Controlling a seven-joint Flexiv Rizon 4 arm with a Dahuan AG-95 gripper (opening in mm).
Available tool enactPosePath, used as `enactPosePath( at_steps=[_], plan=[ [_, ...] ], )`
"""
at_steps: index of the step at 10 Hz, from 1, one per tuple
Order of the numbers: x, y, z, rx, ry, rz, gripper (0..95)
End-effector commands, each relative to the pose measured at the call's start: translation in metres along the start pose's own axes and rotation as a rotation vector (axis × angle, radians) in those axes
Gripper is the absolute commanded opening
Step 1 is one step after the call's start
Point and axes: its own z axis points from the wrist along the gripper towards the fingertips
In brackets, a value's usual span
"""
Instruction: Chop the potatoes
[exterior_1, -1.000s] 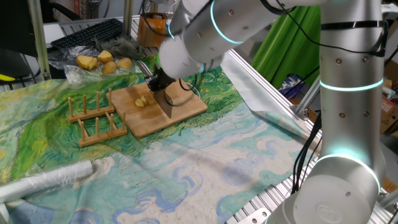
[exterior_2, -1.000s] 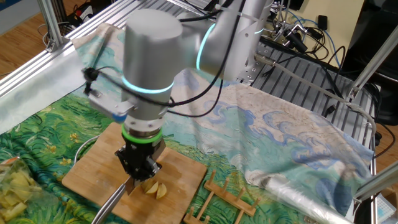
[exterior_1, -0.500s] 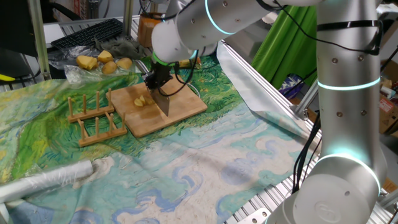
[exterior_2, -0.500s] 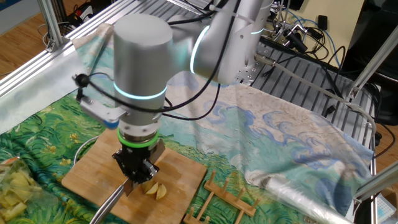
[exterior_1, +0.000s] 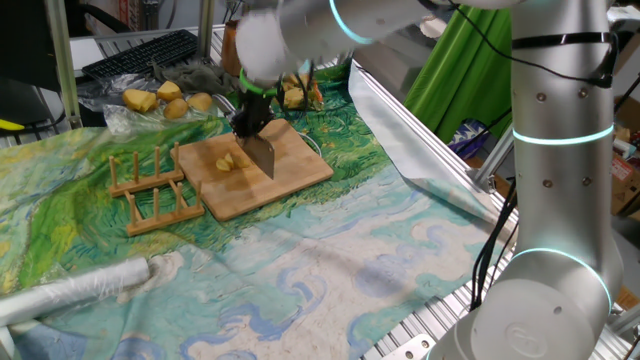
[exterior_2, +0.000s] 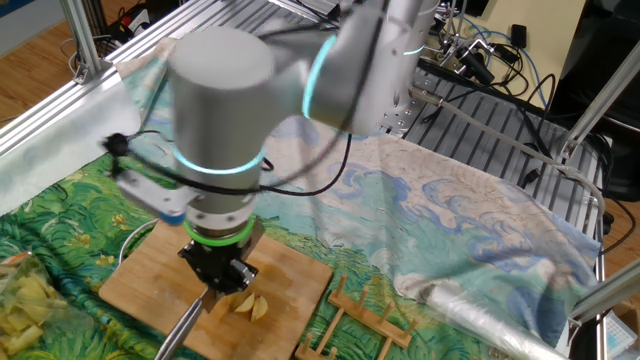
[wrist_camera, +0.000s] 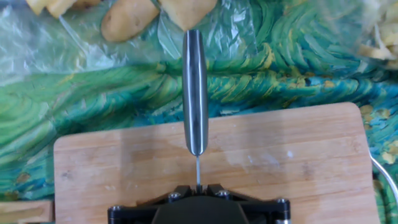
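One second has barely moved our arm (exterior_1: 330, 25), so the knife (exterior_1: 262, 156) now hangs beside the potatoes (exterior_1: 228, 162) on the board (exterior_1: 300, 172), ready for another cut. Our gripper (exterior_1: 249, 118) stays clamped on its handle.

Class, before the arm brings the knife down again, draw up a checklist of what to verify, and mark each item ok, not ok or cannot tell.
1. Black pincer shut on the steel-bladed knife: ok.
2. Pale-yellow potato pieces on the rectangular wooden board: ok.
3. Blade lined up over the pieces: cannot tell.
4. Slotted wooden rack apart from the blade: ok.
5. Whole brown potatoes off the board: ok.
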Motion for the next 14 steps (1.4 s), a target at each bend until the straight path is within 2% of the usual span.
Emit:
enactPosePath(
  at_steps=[1,8,10,13,14],
  plan=[
    [-0.002,0.001,0.001,0.0,-0.005,0.003,0.0],
    [-0.003,0.011,-0.004,-0.004,-0.01,0.005,0.0],
    [-0.003,0.018,-0.006,0.001,-0.012,-0.011,0.0],
    [-0.001,0.035,-0.014,-0.002,-0.006,0.006,0.0],
    [-0.002,0.045,-0.017,0.013,-0.006,-0.002,0.0]
  ],
)
